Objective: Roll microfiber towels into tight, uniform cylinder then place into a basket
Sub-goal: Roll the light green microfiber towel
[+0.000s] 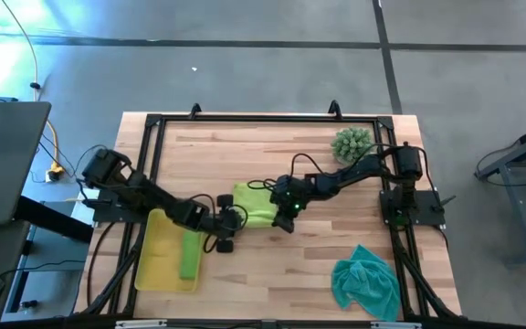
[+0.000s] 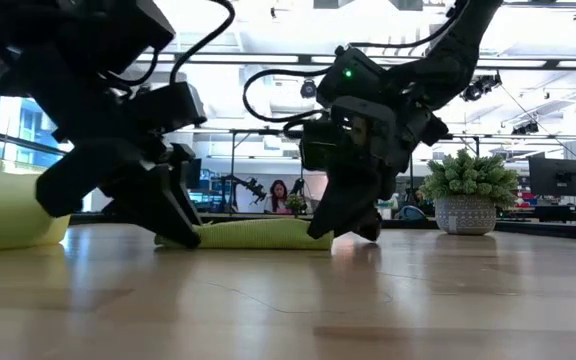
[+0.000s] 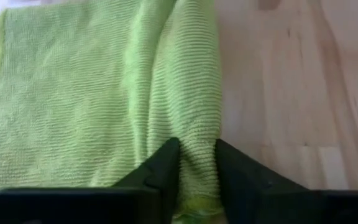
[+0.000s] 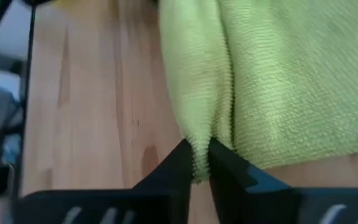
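Observation:
A lime green microfiber towel [image 1: 256, 203] lies near the middle of the table, its near edge rolled into a thick fold [image 3: 188, 93]. My left gripper [image 1: 229, 226] is shut on the fold's left end. My right gripper [image 1: 288, 217] is shut on its right end. In the low view the towel [image 2: 258, 233] lies flat on the wood between the two grippers. A second lime green towel [image 1: 190, 256], rolled up, lies in the yellow basket [image 1: 158, 265] at the near left. A teal towel [image 1: 365, 281] lies crumpled at the near right. My left gripper pinches the left end of the rolled fold [image 3: 197, 134] between its two fingers [image 3: 163, 165]. It comes slanting down from the table's left, and the fingers lie along the roll. The towel rests on the table. My right gripper pinches the right end of the rolled fold [image 4: 197, 134] between its two fingers [image 4: 179, 165]. It comes slanting down from the table's right, and the fingers lie along the roll. The cloth lies on the wood.
A spiky green plant in a pot [image 1: 352, 143] stands at the far right, close to the right arm. A black frame [image 1: 245, 119] runs round the table's edges. Bare wood [image 1: 272, 274] lies between the basket and the teal towel.

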Robot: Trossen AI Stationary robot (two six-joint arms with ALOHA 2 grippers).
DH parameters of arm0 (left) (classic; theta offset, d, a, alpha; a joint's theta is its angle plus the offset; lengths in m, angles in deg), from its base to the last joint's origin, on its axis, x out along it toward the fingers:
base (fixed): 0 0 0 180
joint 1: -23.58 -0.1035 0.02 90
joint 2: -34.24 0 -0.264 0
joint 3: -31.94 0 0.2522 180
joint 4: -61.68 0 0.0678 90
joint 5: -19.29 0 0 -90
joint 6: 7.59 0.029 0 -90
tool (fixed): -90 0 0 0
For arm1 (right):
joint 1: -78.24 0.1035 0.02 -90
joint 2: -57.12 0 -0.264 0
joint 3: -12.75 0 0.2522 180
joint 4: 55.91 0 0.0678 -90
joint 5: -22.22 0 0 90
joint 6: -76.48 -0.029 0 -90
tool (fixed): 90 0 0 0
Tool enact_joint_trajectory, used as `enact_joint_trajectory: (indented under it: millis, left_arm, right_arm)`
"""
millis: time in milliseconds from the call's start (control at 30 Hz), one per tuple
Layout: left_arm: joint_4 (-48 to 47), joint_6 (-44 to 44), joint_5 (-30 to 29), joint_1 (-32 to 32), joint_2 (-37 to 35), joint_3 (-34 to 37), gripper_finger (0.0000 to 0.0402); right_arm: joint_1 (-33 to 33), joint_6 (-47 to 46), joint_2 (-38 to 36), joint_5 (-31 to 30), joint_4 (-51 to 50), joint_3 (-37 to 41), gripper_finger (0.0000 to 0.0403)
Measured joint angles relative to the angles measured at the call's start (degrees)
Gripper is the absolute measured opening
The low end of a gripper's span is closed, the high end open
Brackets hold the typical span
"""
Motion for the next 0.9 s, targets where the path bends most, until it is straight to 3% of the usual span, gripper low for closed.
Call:
enact_joint_trajectory:
  millis: [200,400,567,667,900]
  left_arm:
    - [-0.35,-3.17,6.22,-2.06,-0.23,-0.02,0.0011]
    - [0.19,-6.05,18.25,-5.85,-0.25,-0.09,0.0012]
    - [1.34,-5.21,30.24,-9.89,-0.06,0.03,0.0011]
    - [2.58,-5.16,37.11,-12.79,0.07,0.10,0.0011]
    - [2.62,-5.84,38.35,-16.25,0.08,0.15,0.0010]
  right_arm:
    - [-0.17,10.05,-3.33,-5.41,-1.79,0.14,0.0106]
    - [2.27,24.28,-9.79,-12.59,-4.00,0.10,0.0127]
    - [9.04,40.84,-11.17,-22.22,-3.55,0.04,0.0128]
    - [13.44,46.22,-10.06,-28.08,-3.41,0.01,0.0128]
    - [20.99,47.08,-8.26,-37.95,-3.21,0.01,0.0128]
